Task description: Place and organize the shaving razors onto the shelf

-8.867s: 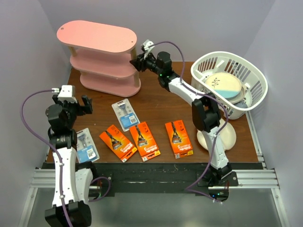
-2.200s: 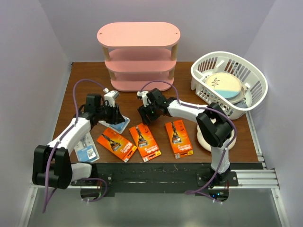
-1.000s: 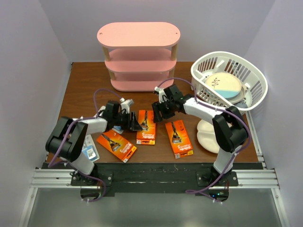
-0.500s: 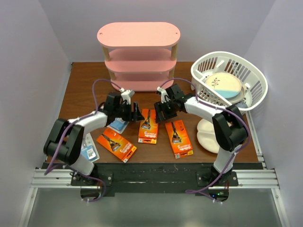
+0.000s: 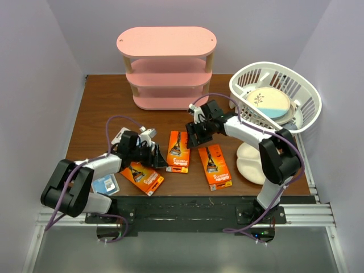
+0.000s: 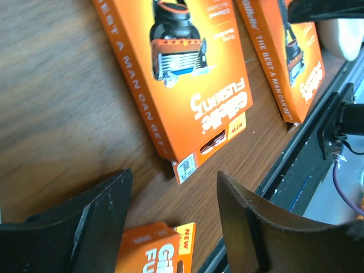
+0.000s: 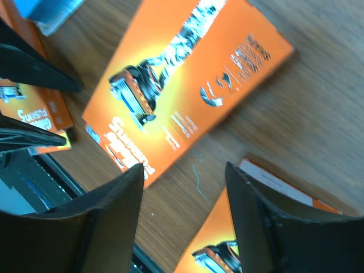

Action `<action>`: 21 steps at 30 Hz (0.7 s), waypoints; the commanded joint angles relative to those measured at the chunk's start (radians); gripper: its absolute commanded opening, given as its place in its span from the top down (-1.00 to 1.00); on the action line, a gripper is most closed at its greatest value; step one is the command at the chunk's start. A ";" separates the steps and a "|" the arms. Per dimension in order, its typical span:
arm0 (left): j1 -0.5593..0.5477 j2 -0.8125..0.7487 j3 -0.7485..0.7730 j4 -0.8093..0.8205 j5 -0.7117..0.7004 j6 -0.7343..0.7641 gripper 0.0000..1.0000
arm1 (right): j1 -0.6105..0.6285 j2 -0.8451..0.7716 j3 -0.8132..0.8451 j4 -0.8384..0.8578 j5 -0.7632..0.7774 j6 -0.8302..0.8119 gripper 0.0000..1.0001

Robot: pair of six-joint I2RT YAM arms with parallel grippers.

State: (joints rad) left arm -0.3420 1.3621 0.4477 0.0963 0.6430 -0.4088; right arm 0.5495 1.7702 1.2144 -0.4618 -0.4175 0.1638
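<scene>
The pink shelf [image 5: 166,68] stands at the back of the table with bare boards. Three orange razor packs lie flat near the front: a left one [image 5: 143,177], a middle one [image 5: 178,151] and a right one [image 5: 215,166]. A white-and-blue pack [image 5: 106,185] lies at the front left. My left gripper [image 5: 159,158] is low and open, just left of the middle pack [image 6: 182,79] and over the corner of the left pack [image 6: 153,250]. My right gripper [image 5: 192,136] hangs open above the gap between the middle pack [image 7: 182,91] and the right pack [image 7: 227,239]. Neither holds anything.
A white slatted basket [image 5: 296,116] with a plate [image 5: 267,103] in it stands at the right. A pale rounded object [image 5: 250,162] lies beside the right arm, and the table's front edge runs close in front of the packs.
My left gripper has narrowed and come down to the right, toward the middle orange pack, which now lies free. The right gripper has come down toward the packs.
</scene>
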 commanded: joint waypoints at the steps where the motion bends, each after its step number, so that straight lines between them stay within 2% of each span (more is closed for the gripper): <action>1: 0.003 0.034 -0.027 0.100 0.061 0.002 -0.29 | 0.012 -0.078 -0.045 0.127 0.008 0.039 -0.19; 3: 0.001 0.028 -0.047 0.094 0.058 -0.001 -0.24 | 0.020 -0.077 -0.055 0.137 0.081 0.058 -0.22; 7: -0.009 0.022 -0.090 0.102 0.052 -0.035 -0.07 | 0.021 -0.029 -0.065 0.135 0.111 0.140 -0.22; 11: -0.020 0.069 -0.066 0.083 0.075 -0.024 -0.03 | 0.021 -0.025 -0.105 0.181 0.086 0.209 -0.22; 21: -0.072 0.155 -0.116 0.229 0.083 -0.180 0.04 | 0.018 -0.002 -0.142 0.244 0.039 0.358 -0.22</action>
State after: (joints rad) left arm -0.3996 1.4597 0.3649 0.3229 0.7540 -0.5140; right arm 0.5674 1.7611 1.0752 -0.2726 -0.3534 0.4335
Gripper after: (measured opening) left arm 0.490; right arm 0.607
